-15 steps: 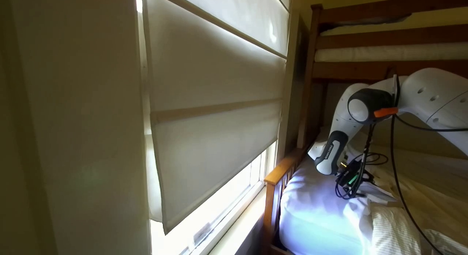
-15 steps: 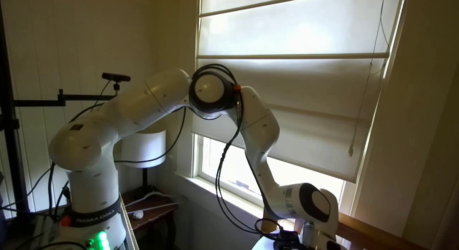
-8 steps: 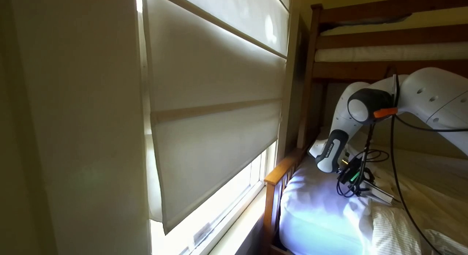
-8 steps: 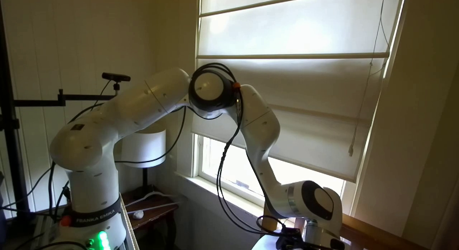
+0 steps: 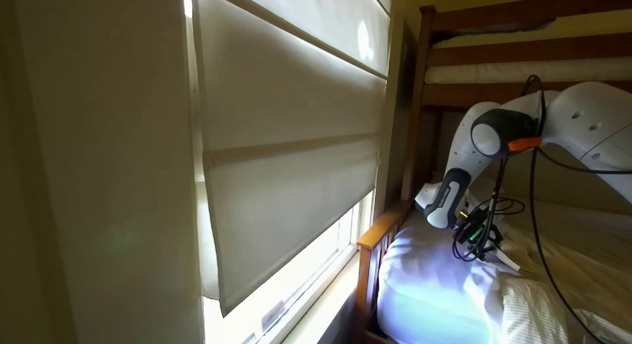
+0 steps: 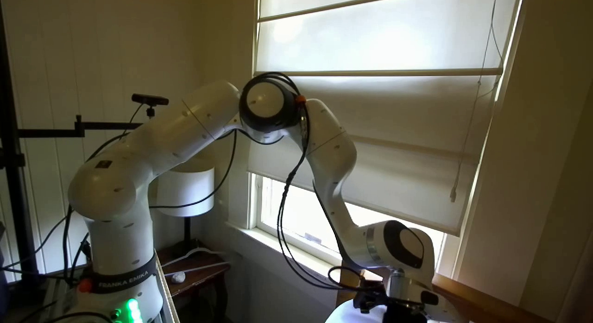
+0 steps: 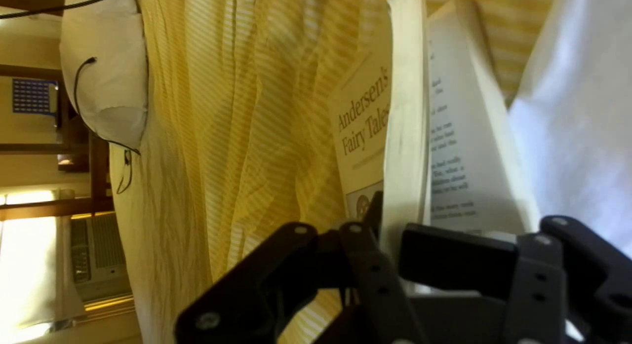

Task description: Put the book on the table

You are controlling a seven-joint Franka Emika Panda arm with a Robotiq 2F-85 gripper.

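Observation:
In the wrist view the book [image 7: 407, 112] stands on edge, partly fanned open: its pale page block faces the camera, the "Andersen's Fairy Tales" cover leans left, and a printed page spreads right. My gripper [image 7: 390, 225] is shut on the book, one finger on the cover side and a black pad [image 7: 456, 260] on the page side. The lower end of the book is hidden behind the fingers. In an exterior view only a thin white strip of the book [image 5: 507, 260] shows below the gripper [image 5: 486, 250]. A small wooden table [image 6: 197, 277] stands beside the robot base.
Below the gripper lies a bed with a white sheet [image 5: 424, 294] and a yellow striped blanket [image 7: 266, 136]. A wooden bed rail [image 5: 380, 230] runs by the window, and an upper bunk [image 5: 523, 95] is overhead. A lamp [image 6: 186, 193] stands on the table. Loose cables [image 6: 289, 207] hang from the arm.
The arm has lifted a little, in both exterior views. The book's visible part has risen with the gripper and now looks narrower from outside.

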